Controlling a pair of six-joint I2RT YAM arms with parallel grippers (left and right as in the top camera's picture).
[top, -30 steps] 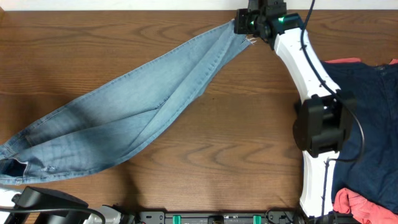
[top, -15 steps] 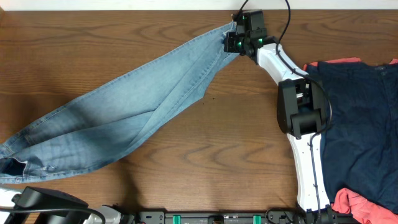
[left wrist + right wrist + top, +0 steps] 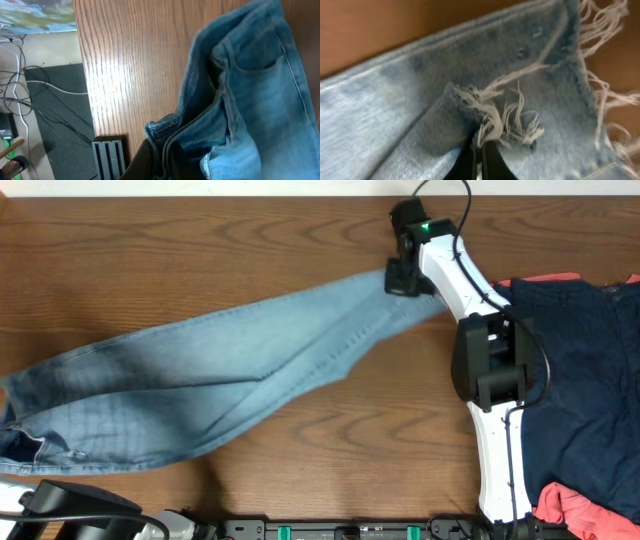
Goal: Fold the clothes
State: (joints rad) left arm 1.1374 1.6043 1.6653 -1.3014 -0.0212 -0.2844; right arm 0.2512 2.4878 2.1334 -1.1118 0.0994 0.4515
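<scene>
Right gripper (image 3: 481,146) jaws pinched on jeans (image 3: 200,390) frayed hem (image 3: 506,119); left gripper (image 3: 150,161) jaws clamped on waistband (image 3: 163,129).

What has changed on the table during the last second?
The right claw, shut on the frayed hem of the jeans, moved from the far edge of the table toward the robot, swinging that leg along. The navy garment and the coral garment stayed put.

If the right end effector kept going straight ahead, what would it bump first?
The jeans: the right end effector is shut on their frayed hem; the table probably lies just behind.
</scene>
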